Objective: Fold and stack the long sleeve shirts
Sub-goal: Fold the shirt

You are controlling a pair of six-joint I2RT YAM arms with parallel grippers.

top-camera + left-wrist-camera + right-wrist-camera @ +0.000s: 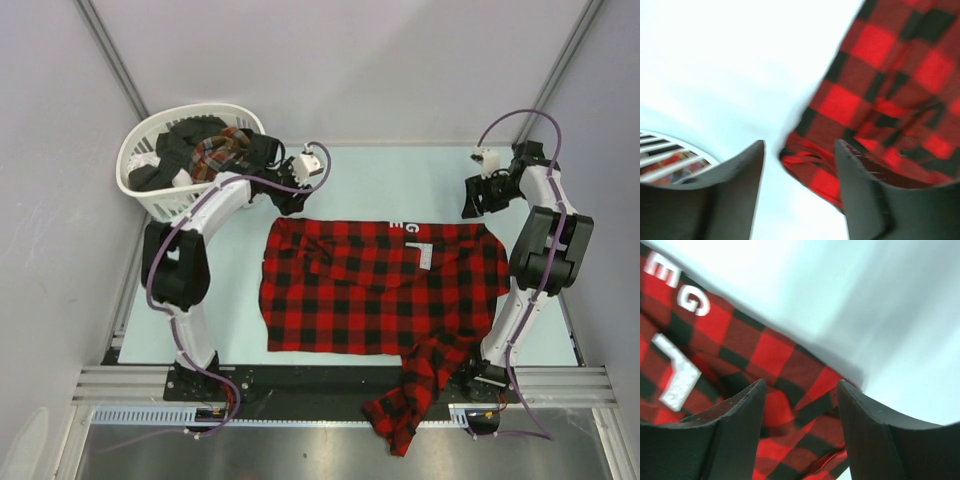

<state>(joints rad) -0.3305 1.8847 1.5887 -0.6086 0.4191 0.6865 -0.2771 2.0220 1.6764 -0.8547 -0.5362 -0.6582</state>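
Top external view: the red-and-black check shirt [380,290] lies spread flat across the middle of the pale counter [390,180]. One sleeve [410,400] trails off the near edge toward 6 o'clock. White letters [408,228] show on the cloth along its far edge, with a white tag [426,255] just nearer.

At 10 o'clock stands the white slatted basket [150,195], holding a finer plaid shirt [222,152] among dark garments [175,150].

The left arm [225,200] reaches from the basket's side to the check shirt's far-left corner, at about 11 o'clock. Its jaws are spread wide with nothing between them, and the left wrist view shows the cloth corner lying beneath them. Whether they touch the cloth cannot be told.

The right arm [545,240] is bent at 2 o'clock. Its jaws are likewise parted and empty, over the shirt's far-right corner.
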